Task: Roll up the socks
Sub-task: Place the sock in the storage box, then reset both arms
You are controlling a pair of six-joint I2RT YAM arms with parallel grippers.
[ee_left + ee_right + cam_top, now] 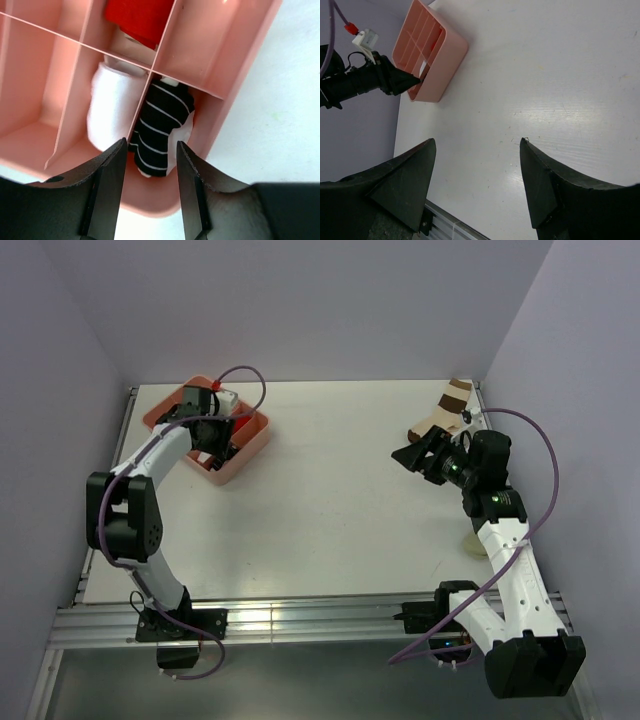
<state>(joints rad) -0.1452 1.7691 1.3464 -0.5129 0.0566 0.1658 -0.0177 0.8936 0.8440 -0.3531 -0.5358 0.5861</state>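
Note:
Three socks lie rolled in a pink divided tray point(235, 60) at the table's far left point(256, 444). A black-and-white thin-striped sock point(162, 125) fills the near corner cell. A white sock point(111, 107) sits in the cell beside it, and a sock with a red end point(137, 17) lies in the one beyond. My left gripper point(150, 150) hovers just above the tray's near wall, open, with nothing between its fingers and the striped sock just past the tips. My right gripper point(477, 141) hangs open over bare table at the far right point(412, 455), holding nothing.
A cream sock with broad brown bands point(452, 403) lies in the far right corner, behind the right gripper. A pale yellowish lump point(474, 543) rests beside the right arm. Purple walls close in the table on three sides.

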